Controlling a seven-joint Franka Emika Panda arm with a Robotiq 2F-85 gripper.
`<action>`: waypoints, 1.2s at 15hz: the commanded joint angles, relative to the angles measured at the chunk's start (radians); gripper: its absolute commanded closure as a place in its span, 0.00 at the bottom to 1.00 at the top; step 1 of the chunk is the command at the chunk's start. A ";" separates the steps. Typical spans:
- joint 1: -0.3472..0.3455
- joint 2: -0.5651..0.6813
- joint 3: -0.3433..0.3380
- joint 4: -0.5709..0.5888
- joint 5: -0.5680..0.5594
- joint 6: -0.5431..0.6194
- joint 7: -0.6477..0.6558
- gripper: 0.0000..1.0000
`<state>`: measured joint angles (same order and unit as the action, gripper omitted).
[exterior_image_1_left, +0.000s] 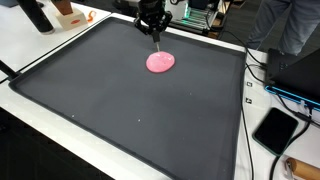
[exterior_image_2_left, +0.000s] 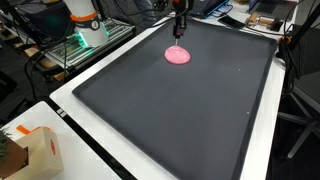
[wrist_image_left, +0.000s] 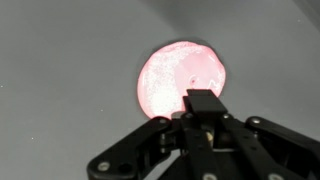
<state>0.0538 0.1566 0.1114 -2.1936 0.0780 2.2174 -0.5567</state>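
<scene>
Pink and round, the flat disc (exterior_image_1_left: 160, 62) sits on the dark mat (exterior_image_1_left: 90, 100) right under the gripper (wrist_image_left: 203, 98), its rim just past the fingertips, jaws held slightly apart by the dark holder of a thin tool, contact too close to call.

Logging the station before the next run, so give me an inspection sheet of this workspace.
Surface: black mat on a white table.
Job's things: pink blob near the mat's far edge; thin tool points down at it, contact unclear.
Clutter: dark smartphone and cardboard box, both off the mat.
Gripper: gripper shut on the thin tool, above the blob.
Cables: cables beside the mat's edge.
Surroundings: lab equipment behind the table.
</scene>
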 joint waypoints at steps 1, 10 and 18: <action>-0.010 -0.002 -0.005 -0.045 -0.027 0.074 -0.006 0.97; -0.023 0.029 -0.009 -0.064 -0.037 0.130 -0.005 0.97; -0.037 0.067 -0.004 -0.064 -0.024 0.167 -0.015 0.97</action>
<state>0.0310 0.2132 0.1016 -2.2380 0.0568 2.3501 -0.5567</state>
